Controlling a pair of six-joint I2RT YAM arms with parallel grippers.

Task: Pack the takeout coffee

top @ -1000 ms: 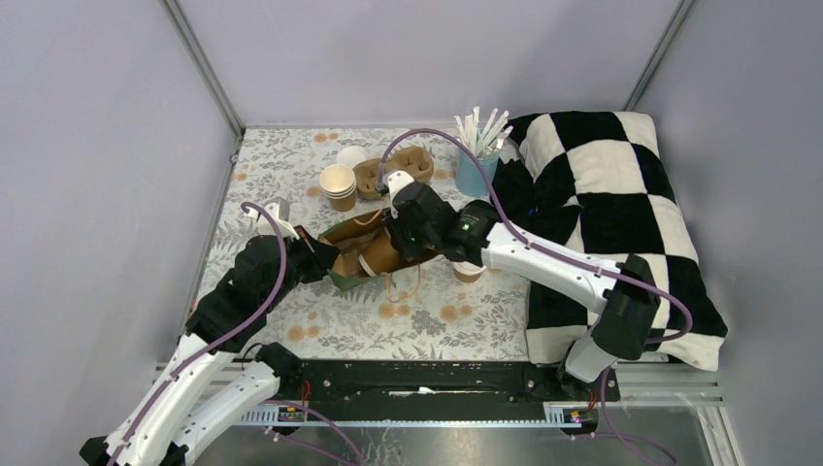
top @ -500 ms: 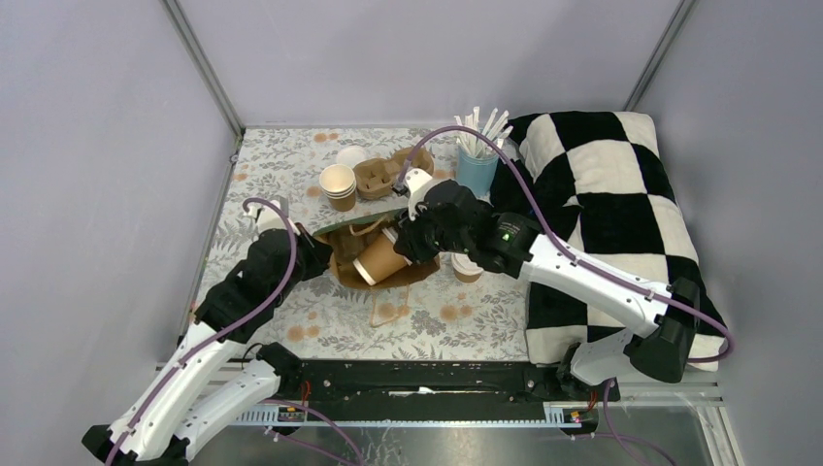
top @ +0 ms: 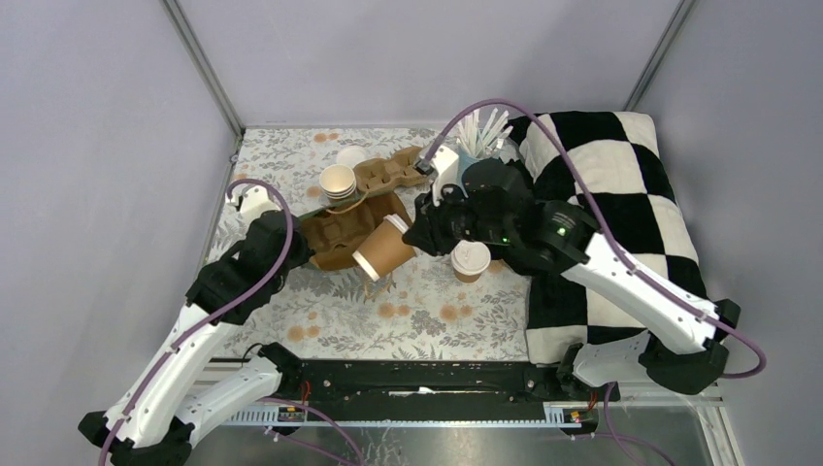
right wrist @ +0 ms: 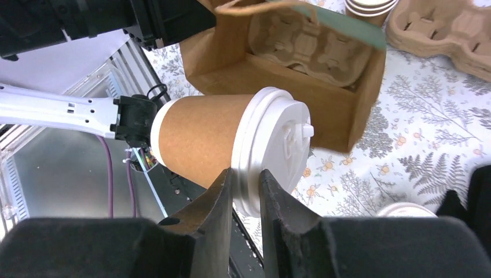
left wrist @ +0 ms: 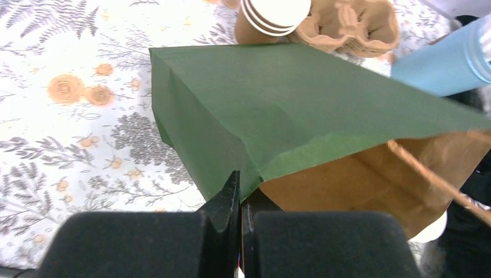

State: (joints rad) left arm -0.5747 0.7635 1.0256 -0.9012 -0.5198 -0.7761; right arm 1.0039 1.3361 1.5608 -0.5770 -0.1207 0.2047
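Note:
One lidded kraft cup of takeout coffee (right wrist: 200,139) hangs tilted on its side, my right gripper (right wrist: 246,180) shut on the rim of its white lid (right wrist: 278,145). In the top view this cup (top: 381,250) is just in front of the open mouth of the paper bag (top: 335,238), with the right gripper (top: 415,233) beside it. The second lidded cup (top: 471,260) stands on the table. My left gripper (left wrist: 240,186) is shut on the edge of the bag (left wrist: 289,104), which is green outside and brown inside. A pulp carrier (right wrist: 301,40) lies inside the bag.
A stack of empty paper cups (top: 338,182) and a spare pulp carrier (top: 390,172) sit behind the bag. A light-blue cup of straws (top: 477,136) stands at the back. A black-and-white checked cushion (top: 621,194) fills the right side.
My right gripper has risen with the cup, out of the bag's mouth. The left gripper has pulled the bag's edge back and left, so the bag now faces the cup.

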